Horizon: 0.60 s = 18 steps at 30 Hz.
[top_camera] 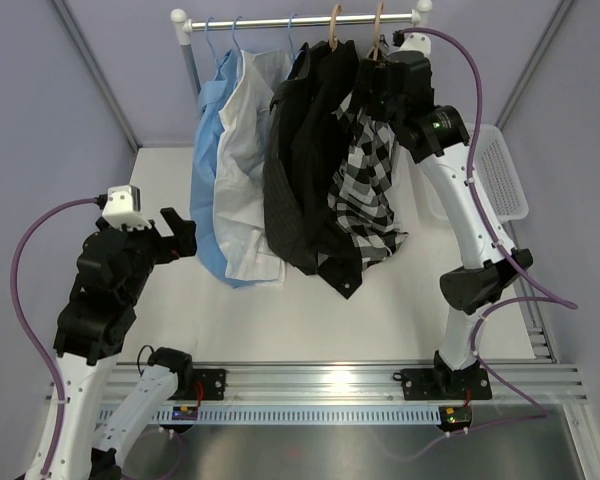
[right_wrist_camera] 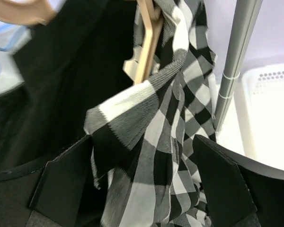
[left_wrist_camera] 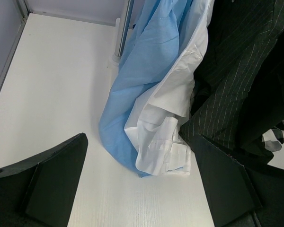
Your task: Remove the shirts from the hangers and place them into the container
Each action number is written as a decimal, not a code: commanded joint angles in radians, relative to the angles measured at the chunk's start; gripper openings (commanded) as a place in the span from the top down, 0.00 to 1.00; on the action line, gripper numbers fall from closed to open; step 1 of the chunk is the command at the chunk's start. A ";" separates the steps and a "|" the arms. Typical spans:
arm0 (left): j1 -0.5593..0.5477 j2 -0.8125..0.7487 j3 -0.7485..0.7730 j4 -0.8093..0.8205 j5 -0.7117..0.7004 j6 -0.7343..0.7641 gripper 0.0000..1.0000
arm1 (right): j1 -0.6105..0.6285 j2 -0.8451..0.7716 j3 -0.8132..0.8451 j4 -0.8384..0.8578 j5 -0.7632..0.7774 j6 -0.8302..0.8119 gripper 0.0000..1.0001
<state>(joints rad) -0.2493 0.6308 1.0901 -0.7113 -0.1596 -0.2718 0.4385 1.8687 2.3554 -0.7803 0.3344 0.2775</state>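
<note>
Several shirts hang on a rail: light blue (top_camera: 212,170), white (top_camera: 242,150), dark pinstriped (top_camera: 295,185), black (top_camera: 330,100) and black-and-white checked (top_camera: 368,190). The black and checked ones hang on tan wooden hangers (top_camera: 335,28), the pale and pinstriped ones on thin blue hangers (top_camera: 212,30). My right gripper (top_camera: 385,78) is up by the checked shirt's shoulder. It stands open, with checked cloth (right_wrist_camera: 180,94) hanging loose between its fingers (right_wrist_camera: 142,175) below a wooden hanger (right_wrist_camera: 146,42). My left gripper (top_camera: 170,232) is open and empty (left_wrist_camera: 139,184), well above the table just short of the light blue (left_wrist_camera: 142,80) and white (left_wrist_camera: 170,123) shirt tails.
The white lattice basket (top_camera: 505,175) stands at the right wall, and its rim (right_wrist_camera: 270,75) shows behind the grey rack post (right_wrist_camera: 234,61). The other rack post (left_wrist_camera: 124,28) rises at the back left. Shirt tails drag on the white table (top_camera: 280,320).
</note>
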 commanded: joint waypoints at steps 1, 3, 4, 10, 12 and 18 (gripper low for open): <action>-0.004 -0.014 -0.012 0.015 0.019 -0.009 0.01 | 0.005 0.024 0.047 -0.014 0.107 0.022 0.05; -0.004 -0.019 -0.015 0.010 0.020 -0.010 0.01 | 0.006 0.032 0.035 -0.008 0.121 0.022 0.08; -0.004 -0.023 -0.015 0.009 0.022 -0.010 0.01 | 0.006 0.032 0.025 -0.001 0.130 0.020 0.10; -0.004 -0.040 -0.029 0.001 0.020 -0.009 0.01 | 0.006 -0.008 -0.062 0.064 0.173 -0.026 0.38; -0.004 -0.043 -0.032 0.001 0.022 -0.009 0.01 | 0.005 -0.017 -0.070 0.067 0.164 -0.043 0.51; -0.004 -0.043 -0.035 0.001 0.025 -0.010 0.01 | 0.006 -0.069 -0.102 0.084 0.163 -0.083 0.75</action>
<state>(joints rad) -0.2493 0.5964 1.0576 -0.7296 -0.1589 -0.2722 0.4397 1.8877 2.2631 -0.7372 0.4561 0.2329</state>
